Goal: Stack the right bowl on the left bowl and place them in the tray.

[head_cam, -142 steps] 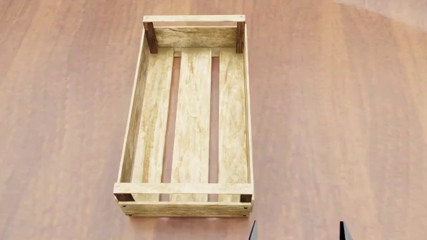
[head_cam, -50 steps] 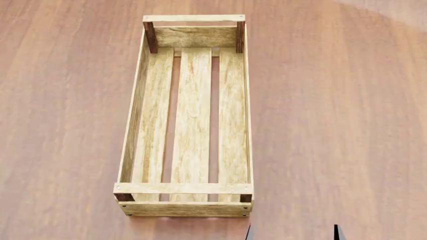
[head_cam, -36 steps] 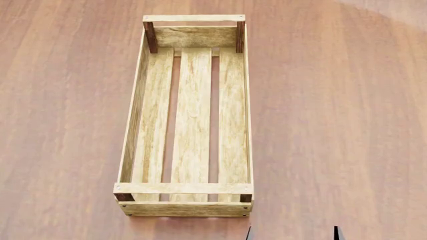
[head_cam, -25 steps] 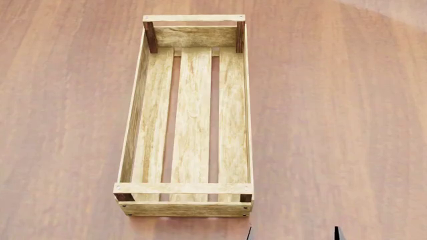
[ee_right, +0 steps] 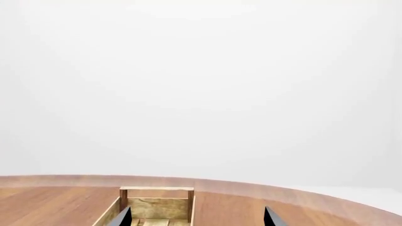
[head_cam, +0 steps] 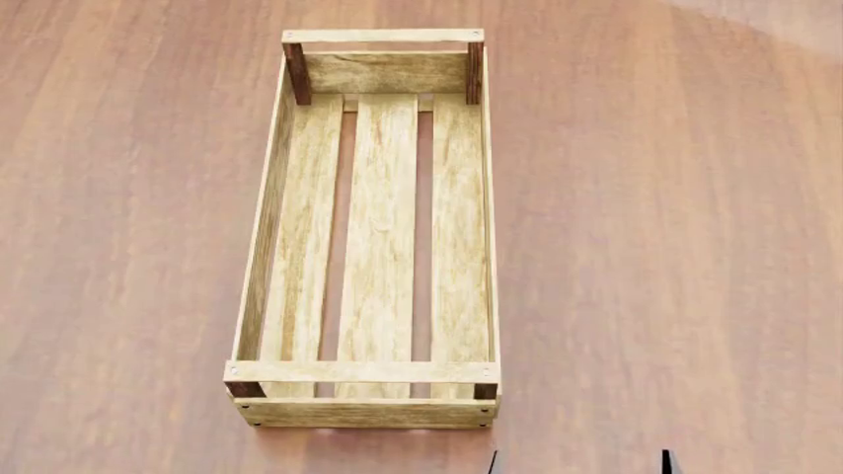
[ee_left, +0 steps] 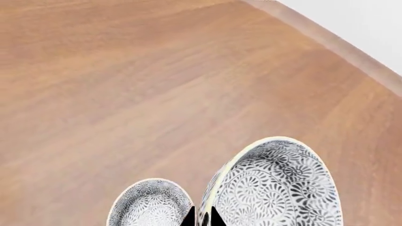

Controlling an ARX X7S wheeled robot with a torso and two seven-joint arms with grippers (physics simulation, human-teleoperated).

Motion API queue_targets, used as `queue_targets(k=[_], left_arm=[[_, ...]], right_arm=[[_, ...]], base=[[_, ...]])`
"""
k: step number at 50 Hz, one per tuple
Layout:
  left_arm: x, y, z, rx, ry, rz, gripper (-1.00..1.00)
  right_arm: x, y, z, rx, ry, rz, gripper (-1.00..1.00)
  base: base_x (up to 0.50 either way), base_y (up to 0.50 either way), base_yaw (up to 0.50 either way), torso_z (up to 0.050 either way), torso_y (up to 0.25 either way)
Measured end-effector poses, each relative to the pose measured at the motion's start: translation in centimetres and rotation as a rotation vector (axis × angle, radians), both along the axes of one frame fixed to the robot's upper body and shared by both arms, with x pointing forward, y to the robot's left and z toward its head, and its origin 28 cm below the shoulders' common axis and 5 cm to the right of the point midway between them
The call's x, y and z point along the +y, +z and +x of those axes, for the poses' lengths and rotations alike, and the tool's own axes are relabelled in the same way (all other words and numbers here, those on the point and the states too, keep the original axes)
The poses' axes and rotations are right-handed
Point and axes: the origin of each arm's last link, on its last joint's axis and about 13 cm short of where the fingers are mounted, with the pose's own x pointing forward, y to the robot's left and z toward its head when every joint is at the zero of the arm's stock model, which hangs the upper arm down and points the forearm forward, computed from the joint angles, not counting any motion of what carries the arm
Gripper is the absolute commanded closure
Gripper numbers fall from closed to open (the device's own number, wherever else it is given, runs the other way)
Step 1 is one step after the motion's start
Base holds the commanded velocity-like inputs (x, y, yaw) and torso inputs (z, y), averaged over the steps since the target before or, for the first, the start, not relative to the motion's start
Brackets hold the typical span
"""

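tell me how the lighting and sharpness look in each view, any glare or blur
Head view: even light, sharp grain on the tray, a pale washed patch on the table at far right. Left wrist view: both bowls crisp, soft shadows only. Right wrist view: mostly blank white background, no blur.

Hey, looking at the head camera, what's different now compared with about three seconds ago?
Little changed. The right hand, only its two dark fingertips showing at the head view's bottom edge, shifted slightly left and sank a touch lower, then held there. Nothing was taken hold of or let go in that view. The long light-wood slatted tray stayed put and holds nothing, on the reddish-brown wooden table.
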Motion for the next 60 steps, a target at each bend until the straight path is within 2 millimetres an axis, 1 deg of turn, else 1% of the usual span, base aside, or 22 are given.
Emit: queue_targets(k=[27, 49, 60], left_arm=[[1.4, -1.6, 0.3, 0.046, 0.108, -0.063, 1.00], [2.5, -3.6, 1.6, 0.093, 0.175, -0.135, 1.00], [2.9, -4.4, 1.9, 0.108, 0.206, -0.164, 1.00]], right_arm=[[-0.1, -0.2, -0.2, 0.003, -0.003, -0.004, -1.00], [-0.1, -0.3, -0.2, 0.008, -0.006, -0.010, -1.00], [-0.1, -0.4, -0.2, 0.010, -0.006, -0.013, -1.00]], base=[[0.00, 0.00, 0.00, 0.000, 0.000], [0.00, 0.00, 0.00, 0.000, 0.000], [0.00, 0.00, 0.00, 0.000, 0.000]])
